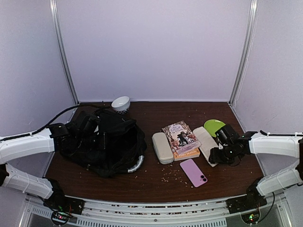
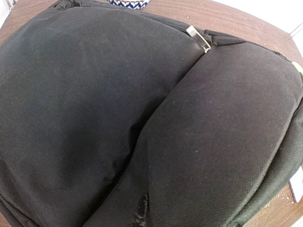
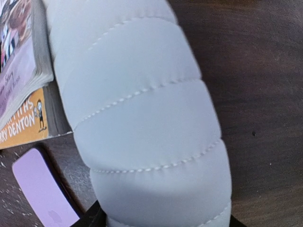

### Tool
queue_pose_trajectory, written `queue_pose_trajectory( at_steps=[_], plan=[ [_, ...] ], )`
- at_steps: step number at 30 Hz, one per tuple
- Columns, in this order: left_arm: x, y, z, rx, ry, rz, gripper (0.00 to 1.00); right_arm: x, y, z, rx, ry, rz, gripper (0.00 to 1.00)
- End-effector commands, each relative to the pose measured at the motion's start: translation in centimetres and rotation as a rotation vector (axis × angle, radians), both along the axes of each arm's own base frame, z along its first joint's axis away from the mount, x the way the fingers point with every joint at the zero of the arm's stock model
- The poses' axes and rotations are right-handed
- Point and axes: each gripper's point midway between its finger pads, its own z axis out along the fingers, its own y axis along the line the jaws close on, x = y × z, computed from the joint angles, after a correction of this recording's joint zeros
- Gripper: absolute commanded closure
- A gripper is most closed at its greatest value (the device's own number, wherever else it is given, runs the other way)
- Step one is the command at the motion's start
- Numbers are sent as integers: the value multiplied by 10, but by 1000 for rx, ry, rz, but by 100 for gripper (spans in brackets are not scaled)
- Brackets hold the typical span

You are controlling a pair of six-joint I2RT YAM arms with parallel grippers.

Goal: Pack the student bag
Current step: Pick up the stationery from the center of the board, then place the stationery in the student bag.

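The left hand (image 1: 90, 126) is shut and lies low on the top of the backpack (image 1: 113, 146), its fingers lost against the black cloth, so whether it pinches any fabric I cannot tell; its wrist camera sees mostly the bag's black panels and a zip seam. The left arm reaches in level from the left edge. The backpack lies slumped on the left half of the bench (image 1: 156, 184), its grey-white handle (image 1: 137, 164) towards the near edge and a white bowl (image 1: 120, 103) just behind it. The right hand (image 1: 217, 156) sits at the near end of a white quilted pouch (image 1: 204, 141), with a dark finger (image 3: 92, 218) on either side of it; whether they squeeze it I cannot tell. The right arm comes in from the right, bent at the elbow. Left of the pouch lie two stacked books (image 1: 181, 137), a beige glasses case (image 1: 162, 147) and a pink phone (image 1: 193, 172).
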Motion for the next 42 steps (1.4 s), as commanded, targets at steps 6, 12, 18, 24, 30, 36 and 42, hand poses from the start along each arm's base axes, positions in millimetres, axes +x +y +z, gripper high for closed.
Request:
queue_pose_trajectory(
  at_steps=[6, 12, 18, 24, 30, 36, 42],
  plan=[
    [10, -15, 25, -93, -62, -17, 100, 2, -1, 51, 64, -151, 0, 61],
    [13, -13, 33, -72, -78, -13, 100, -12, -17, 99, 79, -244, -17, 65],
    [17, -15, 41, -65, -94, -15, 100, -21, 16, 147, 232, -321, 75, 68],
    [19, -20, 67, -112, -158, -44, 100, -37, 101, 171, 325, -293, 313, 69],
    [17, -22, 93, -191, -245, -65, 100, -52, 193, 184, 366, -235, 543, 69],
    [14, -27, 110, -229, -287, -105, 100, -59, 254, 168, 382, -130, 655, 69],
    [14, -27, 124, -237, -314, -112, 100, -59, 281, 142, 341, -46, 693, 69]
  ],
)
